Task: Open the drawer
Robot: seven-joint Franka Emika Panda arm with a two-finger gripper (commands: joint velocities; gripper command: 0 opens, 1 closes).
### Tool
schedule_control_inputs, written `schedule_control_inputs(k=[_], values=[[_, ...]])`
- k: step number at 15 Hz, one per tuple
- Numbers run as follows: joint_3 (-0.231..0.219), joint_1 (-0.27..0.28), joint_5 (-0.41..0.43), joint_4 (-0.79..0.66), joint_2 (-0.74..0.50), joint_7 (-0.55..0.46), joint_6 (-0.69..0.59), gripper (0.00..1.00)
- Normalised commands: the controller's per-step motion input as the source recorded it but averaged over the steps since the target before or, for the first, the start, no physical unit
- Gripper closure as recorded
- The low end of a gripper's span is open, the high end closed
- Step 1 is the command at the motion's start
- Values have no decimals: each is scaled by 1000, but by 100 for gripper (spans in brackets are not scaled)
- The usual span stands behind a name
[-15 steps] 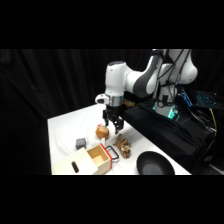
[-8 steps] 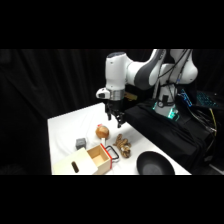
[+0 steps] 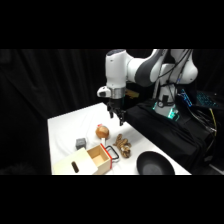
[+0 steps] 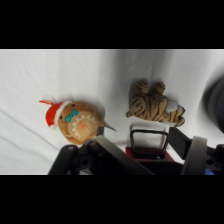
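The drawer (image 3: 99, 156) is a light-wood box with reddish edges, standing pulled out of its wooden case (image 3: 72, 166) at the table's front. Its black wire loop handle (image 3: 114, 152) faces right. In the wrist view the handle (image 4: 149, 140) and the drawer's reddish front (image 4: 150, 153) show low in the picture, between the fingers. My gripper (image 3: 116, 115) hangs well above the table, over a spot behind the drawer, open and holding nothing. In the wrist view my gripper (image 4: 150, 161) rises from the bottom edge with one finger (image 4: 191, 150) to the right.
A round brown plush with a red hat (image 3: 102, 131) (image 4: 75, 121) and a striped tiger plush (image 3: 122, 145) (image 4: 155, 106) lie just behind the drawer. A small grey cube (image 3: 81, 143) sits to its left. A black bowl (image 3: 155, 164) stands front right, with dark equipment (image 3: 165, 130) along the table's right side.
My gripper has risen from just above the plush toys to higher over the table. The drawer and the toys have not moved.
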Motion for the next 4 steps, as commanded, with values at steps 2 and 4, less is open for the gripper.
schedule_control_inputs(k=[2,4], values=[[-57,77,-57,0,-168,97,-157,0],[-56,78,-57,17,-160,113,-166,0]])
